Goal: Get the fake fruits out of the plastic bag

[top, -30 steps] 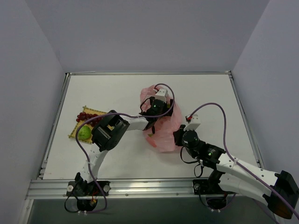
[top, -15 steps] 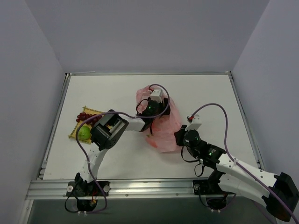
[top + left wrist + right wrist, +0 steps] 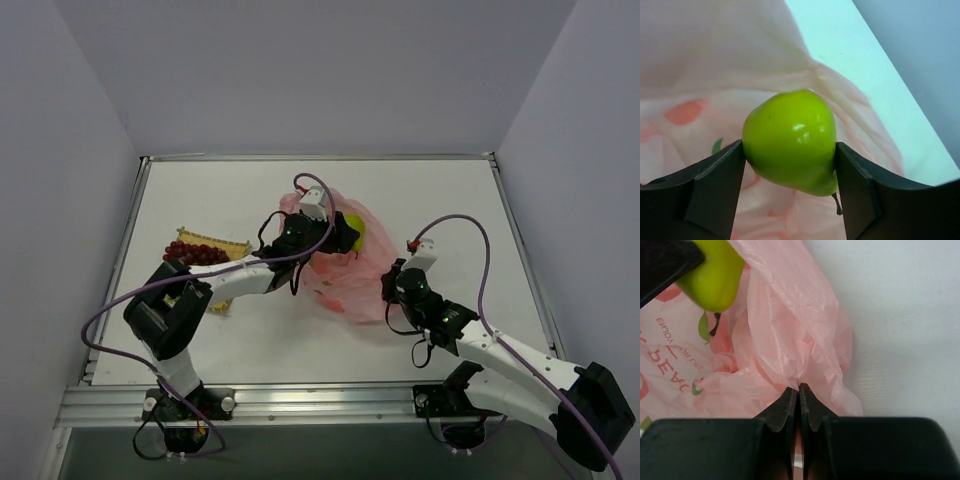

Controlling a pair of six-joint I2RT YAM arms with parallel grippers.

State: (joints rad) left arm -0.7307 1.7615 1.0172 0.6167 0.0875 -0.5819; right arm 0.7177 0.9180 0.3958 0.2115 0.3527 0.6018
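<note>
- Top view: thin translucent pink plastic bag (image 3: 350,280) lies crumpled near the middle of the white tabletop (image 3: 450,200).
- Left gripper (image 3: 347,232) reaches over the bag's far part, with a yellow-green plastic pear (image 3: 355,229) showing at its tip.
- Right gripper (image 3: 390,287) sits at the bag's right edge, against the plastic.
- Dark red plastic grape bunch (image 3: 196,251) rests on a yellow woven mat (image 3: 228,246) at the left, well apart from the bag.
- Left wrist view: both black fingers (image 3: 715,185) are pressed against the pear's sides, so the left gripper is clamped on it. The stem points down. Pink plastic fills the background behind and beneath the pear, with bare tabletop at upper right.
- Right wrist view: fingertips (image 3: 785,407) are together, nipping a gathered fold of the bag. Film fans out from the pinch. Printed lettering and peach pictures show on the bag's left part.
- The pear (image 3: 715,275) is at upper left, over the bag, one dark left-gripper finger beside it.
</note>
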